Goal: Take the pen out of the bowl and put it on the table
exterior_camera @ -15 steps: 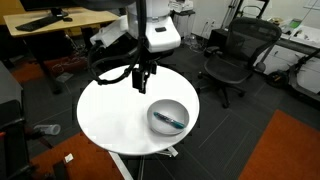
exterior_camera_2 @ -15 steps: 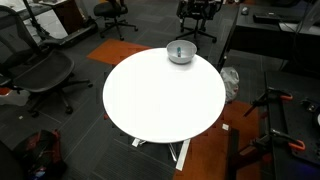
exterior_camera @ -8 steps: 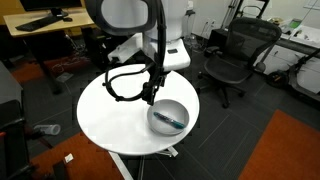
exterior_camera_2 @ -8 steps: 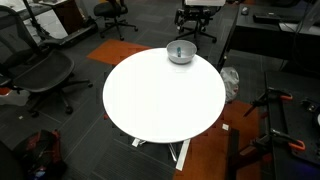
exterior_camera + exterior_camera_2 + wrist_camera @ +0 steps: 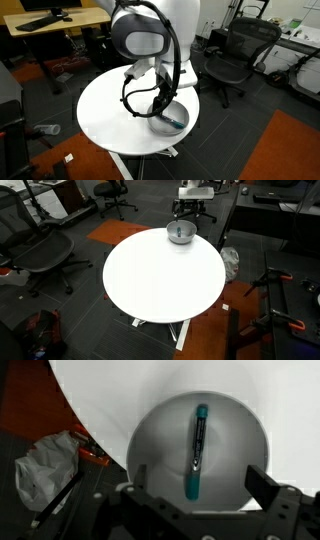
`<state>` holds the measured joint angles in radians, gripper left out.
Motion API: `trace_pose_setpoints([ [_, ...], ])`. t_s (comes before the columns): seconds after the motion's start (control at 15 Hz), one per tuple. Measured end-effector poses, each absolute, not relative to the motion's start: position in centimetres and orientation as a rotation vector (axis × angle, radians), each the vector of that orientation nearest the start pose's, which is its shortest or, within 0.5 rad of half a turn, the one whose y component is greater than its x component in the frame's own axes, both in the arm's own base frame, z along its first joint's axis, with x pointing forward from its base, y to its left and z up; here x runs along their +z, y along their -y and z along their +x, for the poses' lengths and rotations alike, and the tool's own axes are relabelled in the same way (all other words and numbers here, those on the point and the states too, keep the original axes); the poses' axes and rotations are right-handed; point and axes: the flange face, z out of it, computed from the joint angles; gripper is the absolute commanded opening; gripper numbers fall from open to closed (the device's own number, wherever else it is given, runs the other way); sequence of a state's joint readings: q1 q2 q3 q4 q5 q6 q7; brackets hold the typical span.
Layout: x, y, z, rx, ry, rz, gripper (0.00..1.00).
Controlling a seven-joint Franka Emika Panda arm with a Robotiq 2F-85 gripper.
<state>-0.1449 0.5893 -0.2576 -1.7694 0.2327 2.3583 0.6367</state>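
The pen (image 5: pixel 197 450) lies in the bowl (image 5: pixel 150 445) on the tabletop (image 5: pixel 110 390). The hand (image 5: pixel 199 480) hovers over it, spread apart.

A bulky white arm (image 5: pixel 168 18) with a grey joint cap (image 5: pixel 142 43), looped black cable (image 5: pixel 128 96) and black pincer (image 5: pixel 163 105).

A round, matte grey bowl (image 5: pixel 158 442) sat on a plain white round tabletop (image 5: pixel 115 395). Inside it lay a thin dark pen with a teal-blue tint (image 5: pixel 197 450), nearly vertical in the picture, teal tips at both ends. The black robot gripper (image 5: pixel 199 478) entered from the bottom edge, its two fingers spread wide, above the bowl's near rim. A crumpled whitish bag (image 5: pixel 42 468) lay on dark floor at left.
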Motion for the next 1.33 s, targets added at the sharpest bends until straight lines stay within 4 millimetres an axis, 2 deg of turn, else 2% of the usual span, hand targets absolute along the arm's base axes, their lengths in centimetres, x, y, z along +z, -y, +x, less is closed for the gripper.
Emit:
trace_pose_setpoints([
  [0.53, 19.6, 25.4, 63.3, -0.041, -1.717, -2.636, 1.00],
  [1.13, 16.0, 25.5, 64.6, -0.021, -1.712, -2.666, 1.00],
  [1.2, 15.6, 25.4, 64.7, -0.018, -1.716, -2.666, 0.93],
  [1.27, 15.2, 25.4, 64.8, -0.014, -1.728, -2.661, 0.74],
  [1.33, 14.9, 25.3, 64.9, -0.012, -1.731, -2.661, 0.66],
])
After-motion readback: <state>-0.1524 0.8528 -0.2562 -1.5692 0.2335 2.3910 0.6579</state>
